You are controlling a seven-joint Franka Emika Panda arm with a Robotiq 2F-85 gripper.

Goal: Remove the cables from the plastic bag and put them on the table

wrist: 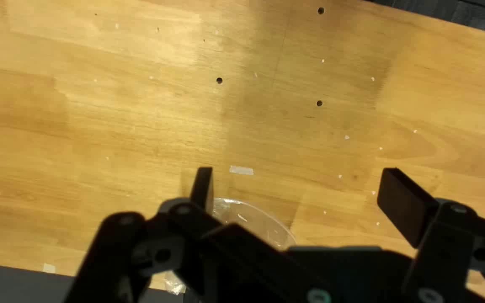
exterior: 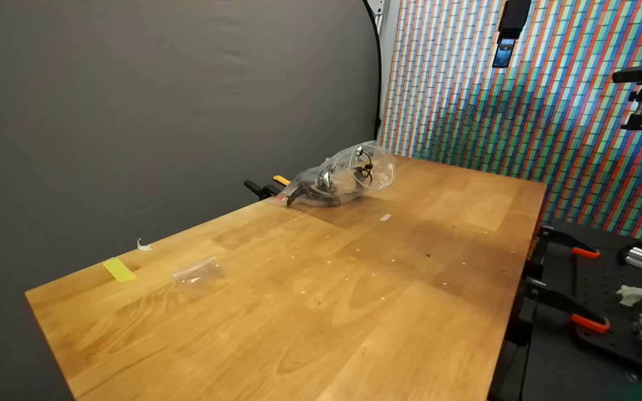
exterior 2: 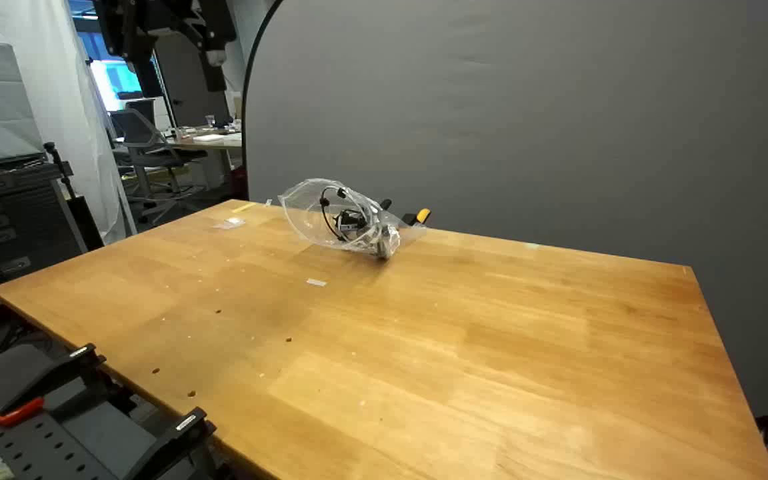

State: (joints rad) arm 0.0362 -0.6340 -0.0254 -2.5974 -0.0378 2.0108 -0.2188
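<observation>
Seemingly a lab: backdrop (exterior 2: 524,133), perforated plate (exterior 2: 57,445), clamps (exterior: 563,303), office chair (exterior 2: 161,158).

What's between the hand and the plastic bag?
Just open air, as far as shows: in an exterior view, the open hand hangs raised, apart from the plastic bag on the table.
</observation>
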